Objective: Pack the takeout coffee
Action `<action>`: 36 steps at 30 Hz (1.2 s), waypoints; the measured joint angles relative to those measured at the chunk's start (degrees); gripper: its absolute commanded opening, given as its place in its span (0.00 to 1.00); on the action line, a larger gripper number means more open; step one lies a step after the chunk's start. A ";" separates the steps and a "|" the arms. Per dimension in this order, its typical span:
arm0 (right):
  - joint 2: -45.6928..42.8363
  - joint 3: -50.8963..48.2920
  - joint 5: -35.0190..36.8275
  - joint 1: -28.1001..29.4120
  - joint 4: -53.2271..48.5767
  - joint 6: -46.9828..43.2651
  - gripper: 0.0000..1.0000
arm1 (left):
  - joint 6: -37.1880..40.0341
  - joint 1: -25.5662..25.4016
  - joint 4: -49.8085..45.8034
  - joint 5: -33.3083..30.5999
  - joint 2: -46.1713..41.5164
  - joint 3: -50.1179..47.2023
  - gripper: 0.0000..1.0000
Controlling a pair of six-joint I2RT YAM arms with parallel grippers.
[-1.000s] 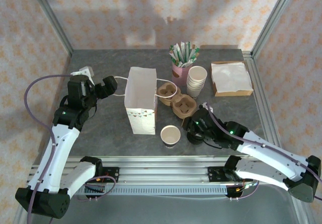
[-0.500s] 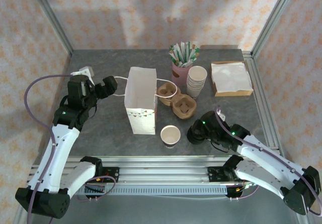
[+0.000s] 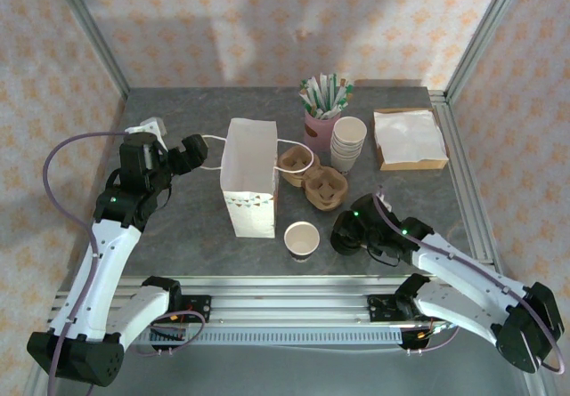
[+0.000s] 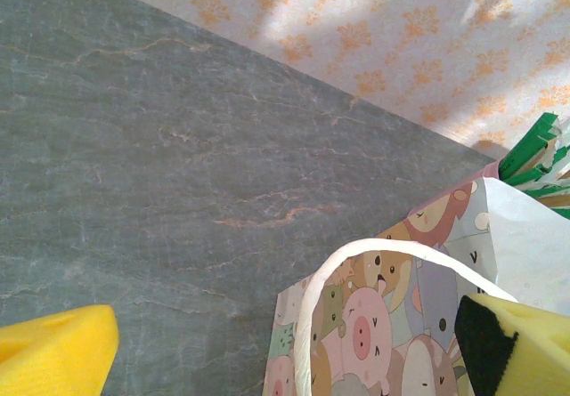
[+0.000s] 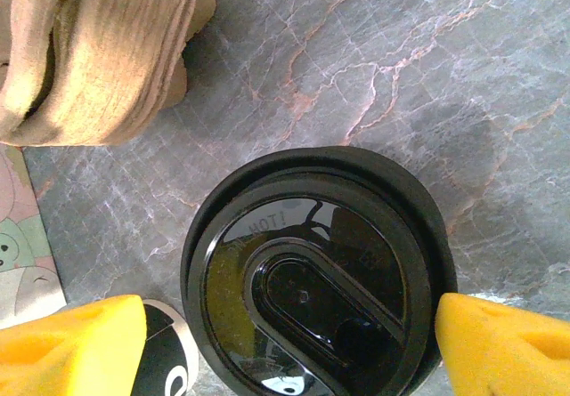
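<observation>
Straddling black lid (image 5: 312,280), right jaws wide, not clamped; left jaws wide, bag handle (image 4: 374,245) between.

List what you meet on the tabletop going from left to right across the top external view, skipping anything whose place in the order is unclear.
white paper bag → lidless paper cup → black lid → cardboard napkin box

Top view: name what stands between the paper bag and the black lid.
A lidless paper cup, upright, between bag and lid; the top view shows it.
</observation>
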 measured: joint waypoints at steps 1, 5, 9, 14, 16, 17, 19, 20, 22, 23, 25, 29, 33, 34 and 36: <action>0.04 0.00 0.15 0.00 0.00 0.00 0.84 | 0.00 0.00 0.00 0.00 0.00 0.00 0.98; 0.15 0.00 0.55 0.00 -0.09 -0.02 0.84 | 0.00 0.00 -0.02 0.00 0.00 0.00 0.99; 1.16 0.00 0.61 0.00 -0.20 -0.04 0.83 | 0.00 0.00 -0.02 0.00 0.00 0.00 0.98; 2.43 0.00 0.59 0.00 -0.17 -0.28 0.81 | 0.00 0.00 0.00 0.00 0.00 0.00 0.98; 2.80 0.00 0.59 0.00 -0.17 -0.48 0.81 | 0.00 0.00 -0.02 0.00 0.00 0.00 0.98; 3.02 0.00 0.61 0.00 -0.17 -0.63 0.81 | 0.00 0.00 -0.02 0.00 0.00 0.00 0.98; 3.32 0.00 0.61 0.00 -0.09 -0.70 0.80 | 0.00 0.00 0.00 0.00 0.00 0.00 0.98; 3.41 0.02 0.61 0.00 0.04 -0.79 0.81 | 0.00 0.00 0.00 0.00 0.00 0.00 0.98; 3.67 0.11 0.61 0.00 0.22 -0.94 0.81 | 0.00 0.00 -0.02 0.00 0.00 0.00 0.98; 3.93 0.24 0.61 0.00 0.24 -1.07 0.81 | 0.00 0.00 -0.02 0.00 0.00 0.00 0.98; 4.39 0.59 0.63 0.00 0.22 -1.11 0.81 | 0.00 0.00 0.00 0.00 0.00 0.00 0.98; 5.03 1.40 0.61 0.00 -0.22 -1.62 0.80 | 0.00 0.00 0.00 0.00 0.00 0.00 0.98; 5.18 2.67 1.09 0.00 -1.46 -2.21 0.80 | 0.00 0.00 -0.02 0.00 0.00 0.00 0.98; 5.31 3.04 1.29 0.00 -1.64 -2.40 0.80 | 0.00 0.00 0.00 0.00 0.00 0.00 0.98; 5.70 3.67 1.57 0.02 -2.12 -2.60 0.80 | 0.00 0.00 0.00 0.00 0.00 0.00 0.98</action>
